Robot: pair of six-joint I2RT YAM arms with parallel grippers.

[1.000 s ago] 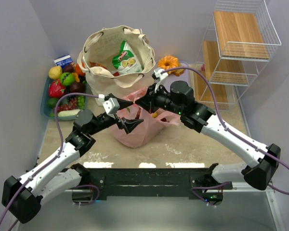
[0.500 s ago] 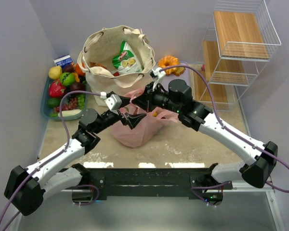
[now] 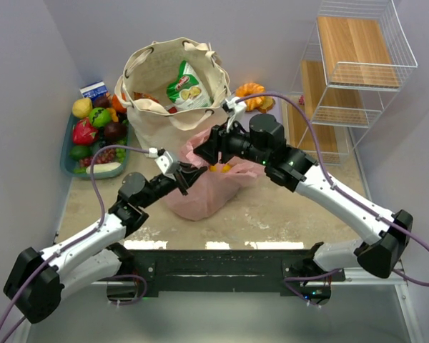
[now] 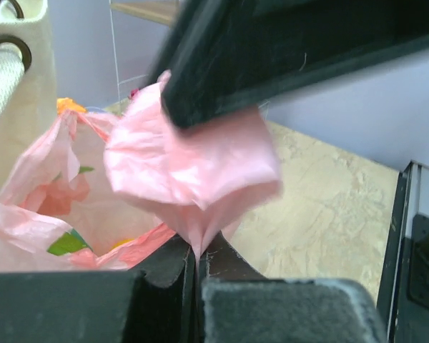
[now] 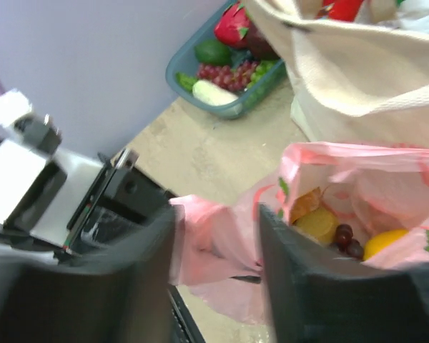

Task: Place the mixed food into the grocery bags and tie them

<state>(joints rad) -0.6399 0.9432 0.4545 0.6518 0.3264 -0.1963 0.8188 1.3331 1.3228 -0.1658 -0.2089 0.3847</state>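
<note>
The pink plastic grocery bag point(image 3: 204, 191) sits mid-table with yellow food and dark grapes showing inside point(image 5: 343, 229). My left gripper point(image 3: 185, 176) is shut on a bunched handle of the pink bag point(image 4: 193, 164), which fans out just above the closed jaws point(image 4: 198, 251). My right gripper point(image 3: 206, 151) is open, its fingers point(image 5: 307, 279) standing either side of that same pink handle point(image 5: 207, 243) without pressing it. Behind them stands the cream canvas tote point(image 3: 154, 121), holding a green and white snack packet point(image 3: 187, 87). An orange ring cake point(image 3: 252, 95) lies behind the right arm.
A teal tray point(image 3: 66, 146) of fruit sits at the back left beside the tote; its rim also shows in the right wrist view point(image 5: 232, 111). A white wire shelf unit point(image 3: 357, 64) with wooden boards stands at the back right. A black rail point(image 3: 222, 261) runs along the near edge.
My left gripper went from open to shut on the pink bag's handle. My right gripper, shut on the bag before, has opened. My left gripper moved slightly down.
</note>
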